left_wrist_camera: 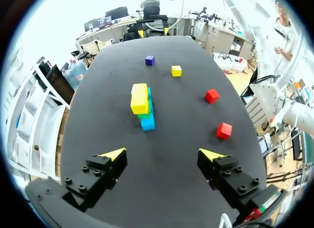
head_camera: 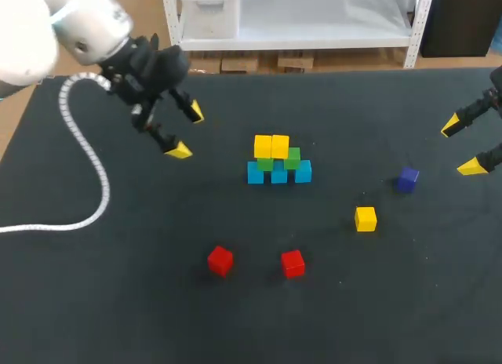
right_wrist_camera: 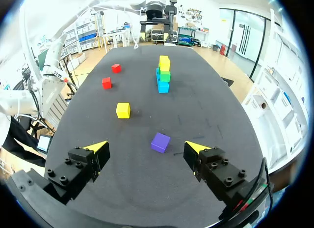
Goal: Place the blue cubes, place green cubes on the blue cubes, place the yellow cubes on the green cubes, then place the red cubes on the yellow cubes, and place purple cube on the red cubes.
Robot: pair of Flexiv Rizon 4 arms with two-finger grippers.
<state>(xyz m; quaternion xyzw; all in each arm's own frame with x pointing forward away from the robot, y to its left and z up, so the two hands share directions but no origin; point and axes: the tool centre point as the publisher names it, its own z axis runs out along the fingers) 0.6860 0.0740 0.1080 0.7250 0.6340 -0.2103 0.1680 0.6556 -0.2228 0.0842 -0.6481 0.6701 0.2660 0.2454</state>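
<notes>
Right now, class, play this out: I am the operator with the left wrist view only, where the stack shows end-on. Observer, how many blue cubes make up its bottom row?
Observer: Three. In the head view the blue cubes stand side by side in one row.
Operator: How many sit on them?
Observer: Two green cubes, with two yellow cubes on top of those.
Operator: My view shows the other arm only far off. Is it holding anything?
Observer: No. The right gripper is open and empty. In its wrist view the purple cube lies loose just ahead of it, untouched.
</notes>
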